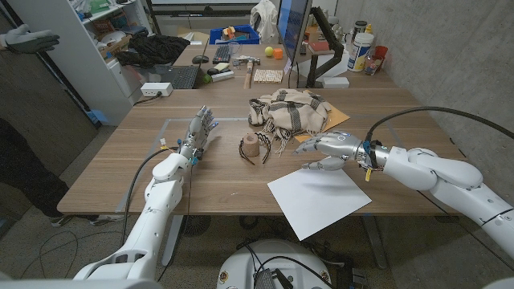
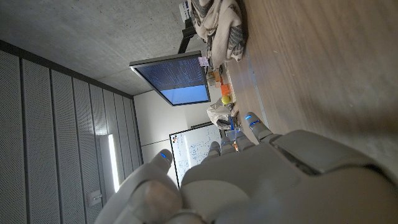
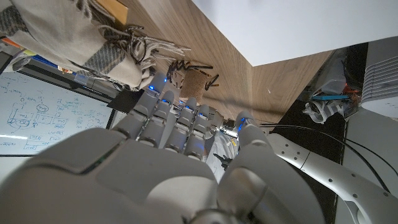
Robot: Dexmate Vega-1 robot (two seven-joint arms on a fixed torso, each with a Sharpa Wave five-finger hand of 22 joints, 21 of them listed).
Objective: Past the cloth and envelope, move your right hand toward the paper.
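A white sheet of paper (image 1: 320,200) lies near the table's front edge, right of centre; its corner also appears in the right wrist view as paper (image 3: 292,28). A striped beige cloth (image 1: 291,112) is bunched behind it, on top of an orange envelope (image 1: 336,118). My right hand (image 1: 328,148) hovers just above the paper's far edge, in front of the cloth, fingers stretched out and holding nothing. My left hand (image 1: 198,132) is held edge-on above the table at the left, fingers open and pointing forward, holding nothing. The cloth (image 3: 74,43) and my right hand (image 3: 161,162) fill the right wrist view.
A small wooden holder with black loops (image 1: 254,148) stands between the hands. A monitor (image 1: 291,32), keyboard (image 1: 178,77), bottles (image 1: 360,50) and clutter crowd the table's back. A person's gloved hand (image 1: 28,38) shows at the far left.
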